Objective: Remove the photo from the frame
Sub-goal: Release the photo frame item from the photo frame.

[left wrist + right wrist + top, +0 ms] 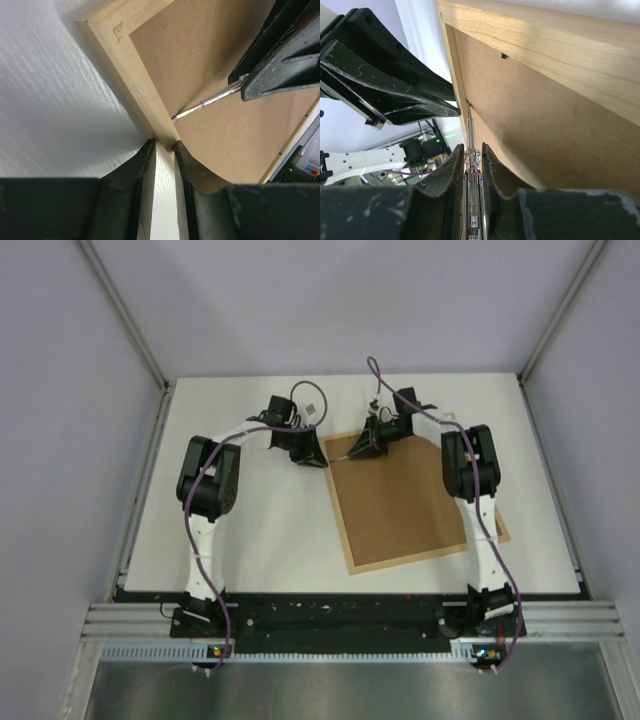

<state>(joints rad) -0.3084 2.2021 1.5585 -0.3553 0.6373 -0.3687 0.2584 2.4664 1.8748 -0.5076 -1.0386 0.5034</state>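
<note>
Lying back-up toward 3 o'clock on the white table (260, 530), the large rectangular light-wood picture frame (415, 556) shows only its plain brown backing board (400, 500); the photo is hidden in every view. The top view shows both grippers meeting near the frame's 11 o'clock corner. The left wrist view shows the left gripper (164, 145) pinching the frame's wooden rail between narrow jaws. The right wrist view shows the right gripper (471, 147) clamped on a thin silver metal rod (469, 125) pointing to 12 o'clock, its tip at the seam between board and rail.
</note>
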